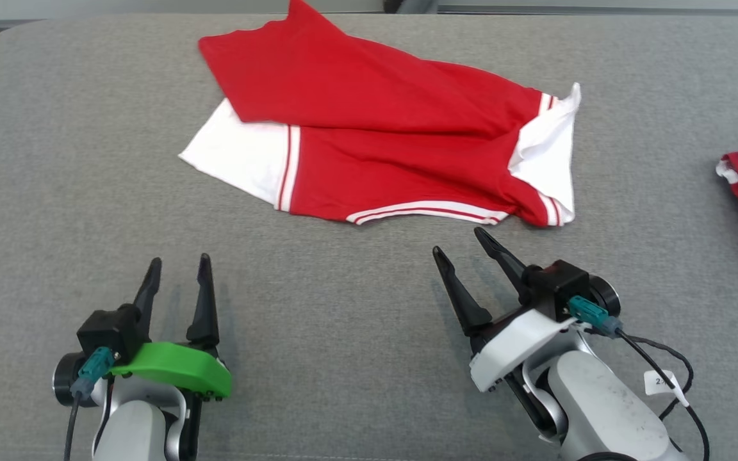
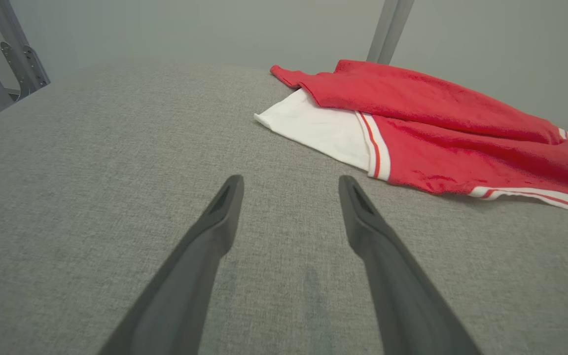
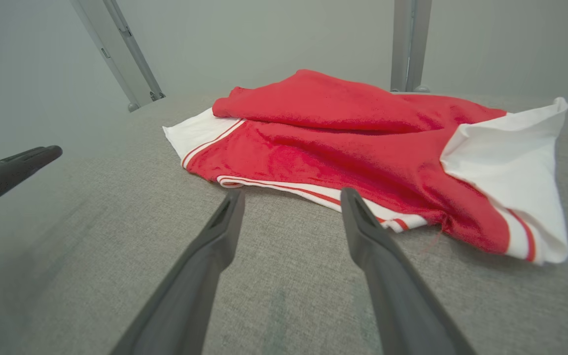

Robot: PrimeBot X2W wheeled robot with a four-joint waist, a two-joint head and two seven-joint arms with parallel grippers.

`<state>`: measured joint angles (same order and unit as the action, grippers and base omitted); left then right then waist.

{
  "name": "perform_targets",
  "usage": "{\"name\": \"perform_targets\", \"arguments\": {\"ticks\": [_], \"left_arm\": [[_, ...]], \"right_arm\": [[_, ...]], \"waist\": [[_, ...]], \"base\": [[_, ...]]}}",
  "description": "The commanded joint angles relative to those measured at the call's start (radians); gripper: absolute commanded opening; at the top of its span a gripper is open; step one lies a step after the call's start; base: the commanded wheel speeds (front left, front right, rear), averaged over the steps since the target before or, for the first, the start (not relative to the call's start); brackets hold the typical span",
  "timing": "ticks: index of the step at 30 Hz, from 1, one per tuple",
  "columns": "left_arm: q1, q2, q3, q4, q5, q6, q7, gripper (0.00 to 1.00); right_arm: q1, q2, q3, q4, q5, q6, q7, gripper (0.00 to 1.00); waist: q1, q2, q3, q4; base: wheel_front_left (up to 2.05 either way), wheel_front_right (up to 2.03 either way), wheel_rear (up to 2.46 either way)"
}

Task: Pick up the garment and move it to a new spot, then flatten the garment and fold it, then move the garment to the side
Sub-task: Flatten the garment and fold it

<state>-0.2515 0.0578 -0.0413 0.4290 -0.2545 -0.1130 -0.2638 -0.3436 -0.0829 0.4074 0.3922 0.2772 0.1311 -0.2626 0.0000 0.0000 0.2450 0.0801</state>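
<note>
Left hand (image 1: 180, 258), right hand (image 1: 457, 240): fingers apart. Rumpled red-white shirt (image 1: 394, 128) just ahead of right hand, on surface (image 1: 55, 192).

red-and-white garment (image 3: 343, 148) lies rumpled just beyond the spread right pincer (image 3: 291, 195).

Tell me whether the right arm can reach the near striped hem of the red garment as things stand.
Probably yes. The right tool is open and points at the striped hem of the garment, with bare grey surface between them and nothing in the way.
</note>
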Motion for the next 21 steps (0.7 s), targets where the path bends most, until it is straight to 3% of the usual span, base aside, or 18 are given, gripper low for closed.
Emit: {"name": "perform_targets", "arguments": {"ticks": [1,6,21], "left_arm": [[0.021,-0.004,-0.009,0.004,-0.009,-0.004,0.000,1.00],[0.042,-0.006,-0.110,0.019,-0.079,-0.008,0.000,1.00],[0.015,-0.007,-0.246,0.006,-0.185,0.024,0.000,1.00]], "right_arm": [[-0.030,-0.008,0.019,0.014,-0.002,-0.001,-0.003,1.00],[-0.137,-0.021,0.090,0.122,0.013,-0.001,-0.003,1.00],[-0.435,-0.043,0.221,0.455,0.040,-0.001,0.013,1.00]], "waist": [[0.0000,0.0000,-0.017,0.106],[0.0000,0.0000,0.007,0.218],[0.0000,0.0000,0.074,0.408]], "base": [[0.00,0.00,0.00],[0.00,0.00,0.00],[0.00,0.00,0.00]]}}
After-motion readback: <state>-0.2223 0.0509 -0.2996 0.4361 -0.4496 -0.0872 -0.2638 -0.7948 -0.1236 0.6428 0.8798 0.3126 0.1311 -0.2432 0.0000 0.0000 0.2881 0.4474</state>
